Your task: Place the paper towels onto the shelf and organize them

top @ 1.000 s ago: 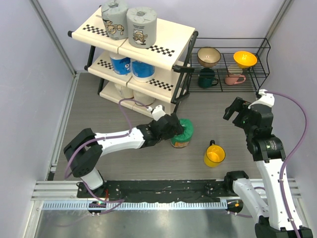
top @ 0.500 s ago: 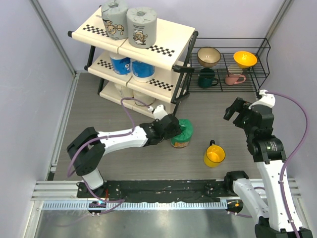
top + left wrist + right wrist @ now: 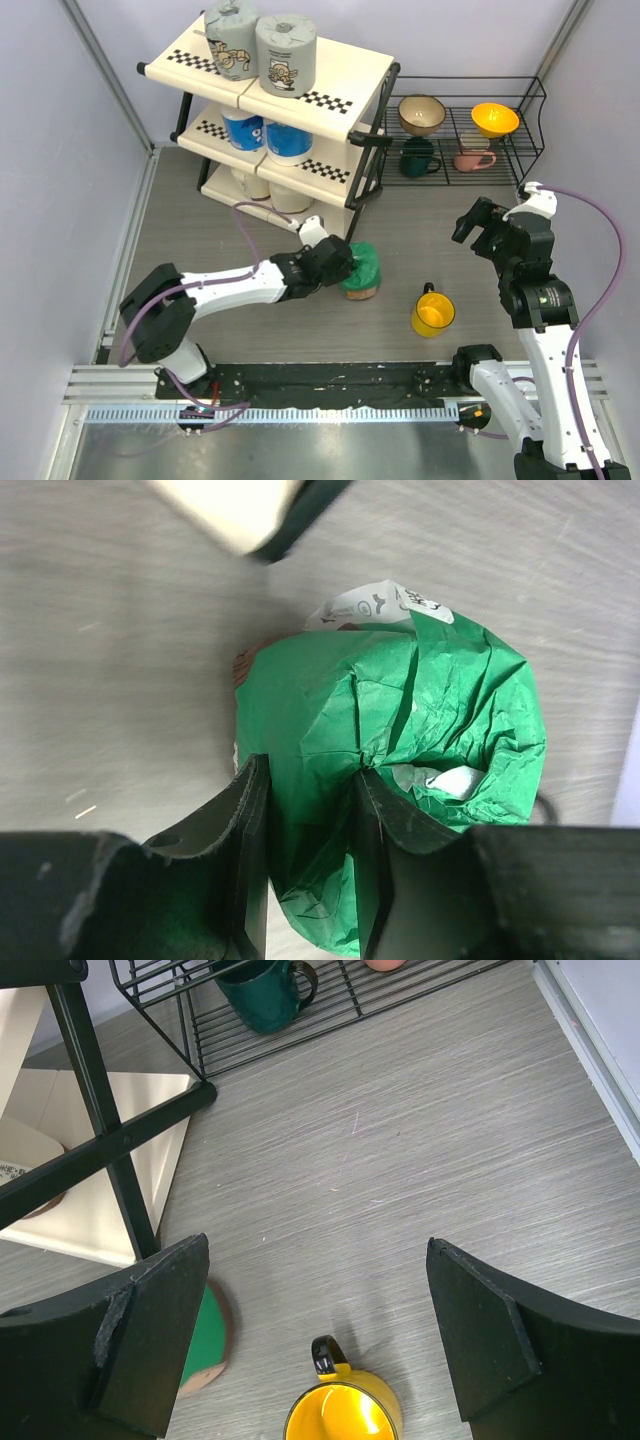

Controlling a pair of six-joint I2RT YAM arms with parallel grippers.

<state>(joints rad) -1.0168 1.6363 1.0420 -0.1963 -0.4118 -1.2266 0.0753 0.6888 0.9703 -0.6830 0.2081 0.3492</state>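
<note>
Item: green paper-wrapped roll, 1 pc. Stubby cyl., crinkled green wrap, white printed patch at far end, brown rim showing.
Loc.: low over grey table, in front of shelf right side. Upright, not tilted. Contact w/ table unclear.
Left gripper: pinching roll's wrap, both fingers pressed into the paper.
Right gripper: spread wide, nothing between, well apart from roll.
Nearby: yellow mug to roll's right, not touching.
Shelf stock: 2 grey rolls top tier, 2 blue-and-white rolls mid, cream rolls bottom.
Obstr.: shelf's black frame leg betw. roll and lower tiers.
Wire rack w/ cups, bowls at far right.
</note>
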